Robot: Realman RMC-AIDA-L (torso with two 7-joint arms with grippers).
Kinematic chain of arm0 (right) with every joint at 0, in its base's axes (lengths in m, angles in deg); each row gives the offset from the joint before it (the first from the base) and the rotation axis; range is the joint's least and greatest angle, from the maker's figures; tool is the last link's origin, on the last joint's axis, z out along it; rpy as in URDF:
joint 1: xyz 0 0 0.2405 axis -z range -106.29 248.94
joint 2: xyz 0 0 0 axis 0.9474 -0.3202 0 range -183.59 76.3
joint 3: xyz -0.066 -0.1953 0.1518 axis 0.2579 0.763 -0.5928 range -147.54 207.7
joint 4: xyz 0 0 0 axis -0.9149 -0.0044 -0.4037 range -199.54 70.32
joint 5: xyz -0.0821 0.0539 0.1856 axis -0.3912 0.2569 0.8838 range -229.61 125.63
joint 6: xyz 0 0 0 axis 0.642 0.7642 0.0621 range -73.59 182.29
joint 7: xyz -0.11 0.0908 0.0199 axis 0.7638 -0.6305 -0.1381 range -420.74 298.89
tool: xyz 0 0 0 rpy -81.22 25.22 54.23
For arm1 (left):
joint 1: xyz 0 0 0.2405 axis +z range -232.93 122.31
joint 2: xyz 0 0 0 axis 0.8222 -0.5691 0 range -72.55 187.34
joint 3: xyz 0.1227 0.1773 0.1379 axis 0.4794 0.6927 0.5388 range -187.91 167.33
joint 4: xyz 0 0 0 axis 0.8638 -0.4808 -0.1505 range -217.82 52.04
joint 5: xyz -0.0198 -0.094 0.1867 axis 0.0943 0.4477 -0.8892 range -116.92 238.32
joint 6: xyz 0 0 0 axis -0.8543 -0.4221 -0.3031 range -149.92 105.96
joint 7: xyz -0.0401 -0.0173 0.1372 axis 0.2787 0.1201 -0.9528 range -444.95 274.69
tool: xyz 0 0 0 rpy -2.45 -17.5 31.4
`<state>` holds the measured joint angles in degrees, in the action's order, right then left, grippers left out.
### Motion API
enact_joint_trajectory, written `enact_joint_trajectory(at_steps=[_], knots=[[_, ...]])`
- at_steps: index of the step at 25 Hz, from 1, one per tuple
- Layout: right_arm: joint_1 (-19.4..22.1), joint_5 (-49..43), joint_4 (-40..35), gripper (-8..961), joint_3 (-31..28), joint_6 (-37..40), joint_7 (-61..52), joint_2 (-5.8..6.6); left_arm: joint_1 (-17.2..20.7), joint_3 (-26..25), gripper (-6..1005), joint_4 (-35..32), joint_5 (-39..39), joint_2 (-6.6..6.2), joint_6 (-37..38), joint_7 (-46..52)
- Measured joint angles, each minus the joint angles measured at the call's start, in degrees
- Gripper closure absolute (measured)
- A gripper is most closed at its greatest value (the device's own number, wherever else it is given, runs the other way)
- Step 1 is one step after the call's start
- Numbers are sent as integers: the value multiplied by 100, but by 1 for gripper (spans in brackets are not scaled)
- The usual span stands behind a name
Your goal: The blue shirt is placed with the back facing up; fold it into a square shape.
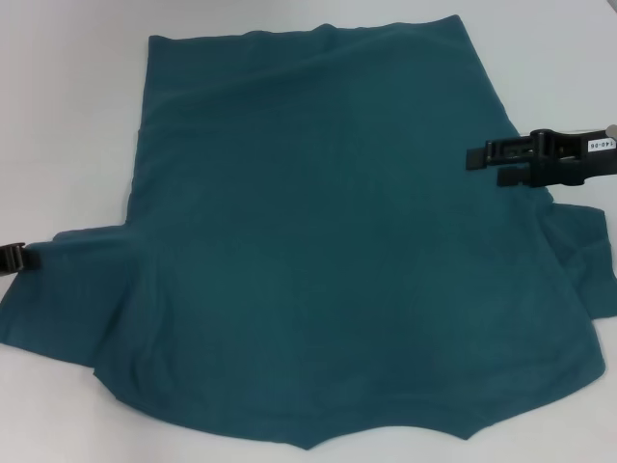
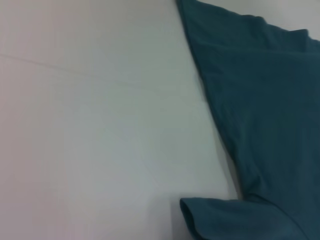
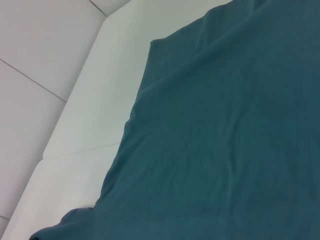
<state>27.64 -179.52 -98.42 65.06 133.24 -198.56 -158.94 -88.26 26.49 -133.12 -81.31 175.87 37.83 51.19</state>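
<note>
Cloth fills most of our head view: one blue shirt, a single piece of soft matte teal fabric, plain on the side that faces up. It lies flat on one white table. Nearest us sits the wider end, with an uneven pointed edge and both sleeves flaring out to left and right. From there the body narrows toward a straight edge at the far end, so its long axis runs from near to far. Two grippers show. Our left gripper sits at the left sleeve's edge; we cannot tell how its fingers stand. Farther off, our right gripper hovers over the shirt's right edge, fingers wide open, holding nothing.
</note>
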Motion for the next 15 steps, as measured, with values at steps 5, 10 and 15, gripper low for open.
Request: enact_joint_trajectory(at_steps=[5,10,15], knots=[[-8,0,-8,135,11,6,-4,0,-79,115,1000,-215,-280,-8,150,292],[-22,0,-4,136,36,10,-1,-4,-107,340,1000,-581,-306,67,514,494],[-44,0,2,136,44,13,0,-13,-295,392,999,-815,-305,115,1102,664]])
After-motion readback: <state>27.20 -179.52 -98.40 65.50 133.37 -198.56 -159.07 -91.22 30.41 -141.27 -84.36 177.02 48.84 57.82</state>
